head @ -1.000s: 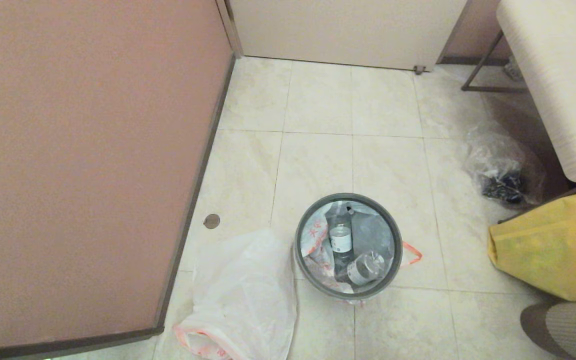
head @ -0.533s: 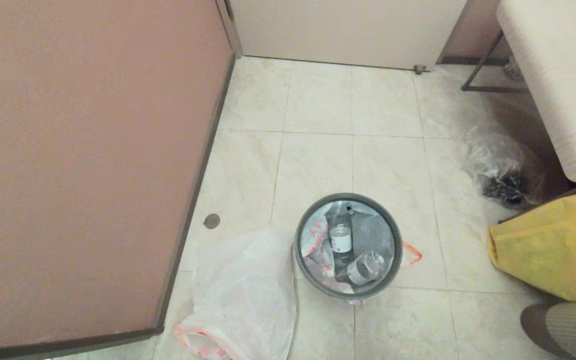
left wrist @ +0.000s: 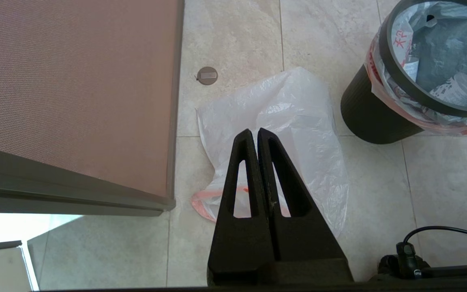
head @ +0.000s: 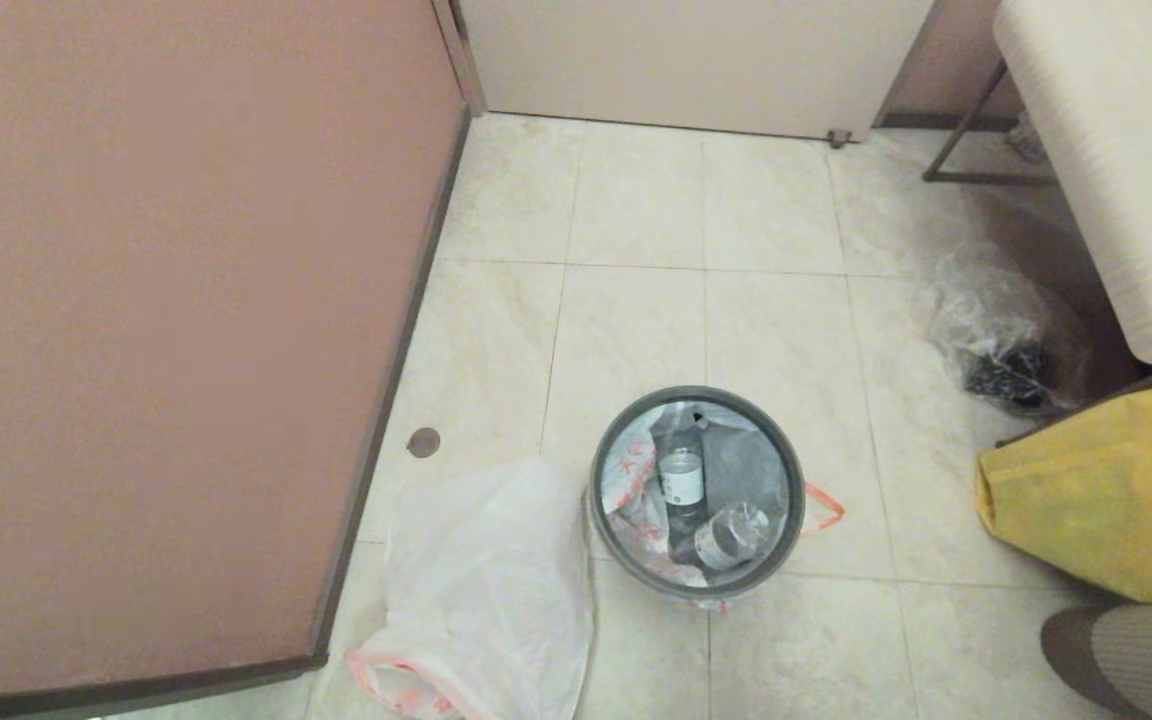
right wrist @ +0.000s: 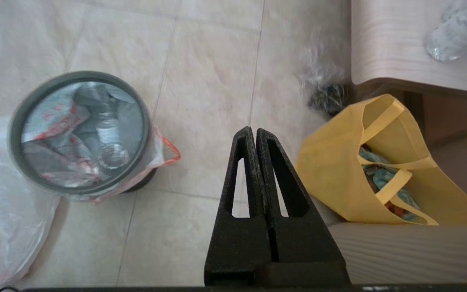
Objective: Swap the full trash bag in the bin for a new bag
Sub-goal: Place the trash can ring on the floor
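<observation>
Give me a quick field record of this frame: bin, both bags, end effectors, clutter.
bin: upright on the tiled floor, grey hoop on its rim
full trash bag: in the bin, bottles inside, pink-red edge folded over the rim
new bag: limp on the floor beside the bin, on the robot's left
left end effector: shut, empty, above the new bag
right end effector: shut, empty, above floor between bin and yellow bag
clutter: clear bag with black stuff

Matt black plastic bin (left wrist: 373, 117), thin crinkled translucent plastic new bag (left wrist: 294, 134), glossy floor tiles (head: 636, 200)
</observation>
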